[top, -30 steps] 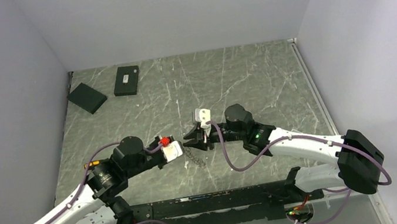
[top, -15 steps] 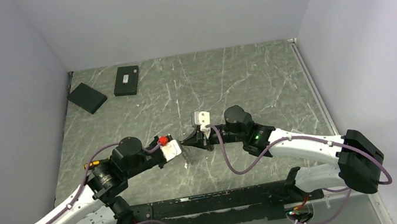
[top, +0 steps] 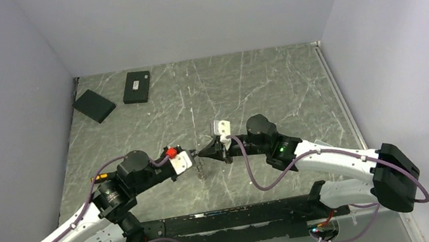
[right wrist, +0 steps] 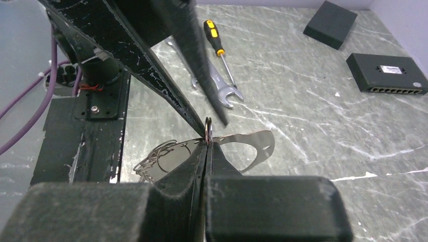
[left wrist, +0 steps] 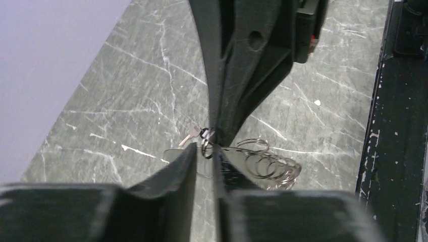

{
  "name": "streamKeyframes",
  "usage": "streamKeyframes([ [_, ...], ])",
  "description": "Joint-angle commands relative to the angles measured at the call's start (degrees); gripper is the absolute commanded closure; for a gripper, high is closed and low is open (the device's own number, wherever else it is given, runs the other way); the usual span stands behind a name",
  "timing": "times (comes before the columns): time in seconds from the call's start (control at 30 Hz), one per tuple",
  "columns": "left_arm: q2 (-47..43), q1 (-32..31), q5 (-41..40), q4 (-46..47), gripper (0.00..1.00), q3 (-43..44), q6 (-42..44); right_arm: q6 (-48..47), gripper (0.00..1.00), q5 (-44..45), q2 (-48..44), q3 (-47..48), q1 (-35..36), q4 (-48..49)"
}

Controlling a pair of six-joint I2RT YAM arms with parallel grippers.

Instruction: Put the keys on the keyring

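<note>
At about ten o'clock on the table [top: 271, 87] I see a black box [top: 94, 105] and a second black box [top: 137, 86], both lying flat. My left gripper [left wrist: 204, 151] reaches in from eight o'clock. Its fingers are opening at the small keyring [left wrist: 206, 143]. The keyring is near the middle of the table, a bit toward six o'clock, pinched in my right gripper. In the left wrist view one little key [left wrist: 191, 135] pokes out at ten o'clock from the ring. A bunch of thin wire loops [left wrist: 266, 164] sits at four o'clock from it. I cannot tell if they hang or lie on the table. My right gripper [right wrist: 206, 142] comes in from four o'clock. It is clamped on the same ring, tip to tip with the left one. In its view a wrench [right wrist: 218, 84] and a screwdriver [right wrist: 217, 44] lie on the table past the left gripper.
</note>
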Motion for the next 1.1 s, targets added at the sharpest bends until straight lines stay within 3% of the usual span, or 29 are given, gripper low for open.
streamKeyframes([
  [0.0, -2.0, -0.1, -1.7, 1.0, 0.69, -0.3, 0.0, 0.3, 1.00, -0.7, -2.3, -0.1, 0.4, 3.9],
  [0.07, -3.3, 0.0, -2.7, 0.0, 0.64, -0.1, 0.2, 0.2, 1.00, -0.2, -2.6, -0.1, 0.3, 3.9],
  [0.17, -4.8, 0.0, -3.9, -2.9, 0.63, 0.6, 0.8, -0.1, 1.00, 0.1, -2.9, 0.2, 0.4, 3.3],
  [0.43, -5.6, -0.1, -4.2, -1.1, 0.74, -1.0, -1.4, 0.0, 1.00, -0.4, -2.7, 0.6, 0.5, 3.3],
  [0.77, -2.2, 0.0, -2.7, 6.5, 0.74, -3.4, -4.1, -0.4, 1.00, -0.9, -3.3, 0.7, 1.0, 2.8],
  [1.07, -2.5, 0.0, -1.3, 6.2, 0.79, -2.9, -3.7, -1.6, 1.00, -0.4, -2.0, 1.1, 1.5, 1.0],
])
